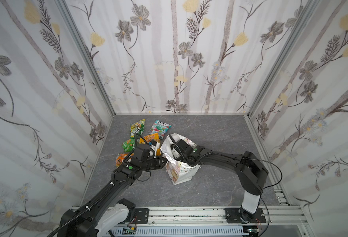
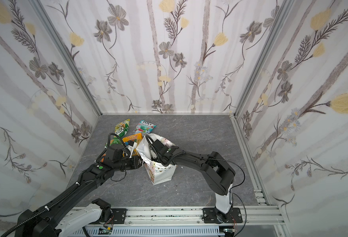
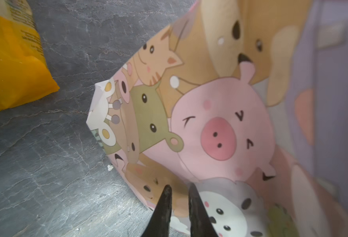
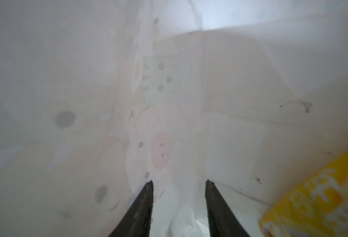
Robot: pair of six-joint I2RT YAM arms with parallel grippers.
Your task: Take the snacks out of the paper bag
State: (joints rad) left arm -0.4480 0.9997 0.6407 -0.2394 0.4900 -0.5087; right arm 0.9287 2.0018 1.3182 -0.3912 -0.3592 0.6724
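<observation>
Step in hand, as judged: what is left inside the paper bag [image 1: 182, 174] is to be fetched. The bag stands crumpled near mid-bench. Five snacks are laid out between it and the far-left corner: yellow-green packet [image 1: 137, 128], teal FOX'S packet [image 1: 160, 126], orange-yellow packet [image 1: 151, 137], green packet [image 1: 128, 143], small orange packet [image 1: 121, 159].

The right gripper [image 4: 179, 181] is sunk into the bag, jaws parted, nothing between them. A yellow packet [image 4: 316, 197] lies off to one side, against the bag wall. To be done well: the jaws are to be swung over it while kept wide, closed on a crimped edge and not on paper, then drawn straight out through the mouth.

The left gripper [image 3: 179, 189] is set against the bag's outer wall, jaws almost together. A fold of paper is possibly pinched; that cannot be told. The bag should be steadied there.

Hidden:
- The bag floor is blurred.
- The yellow packet is cut off at the frame edge.
- Both grippers' tips are covered in both top views.
- The green and small orange packets are partly under the left arm.
</observation>
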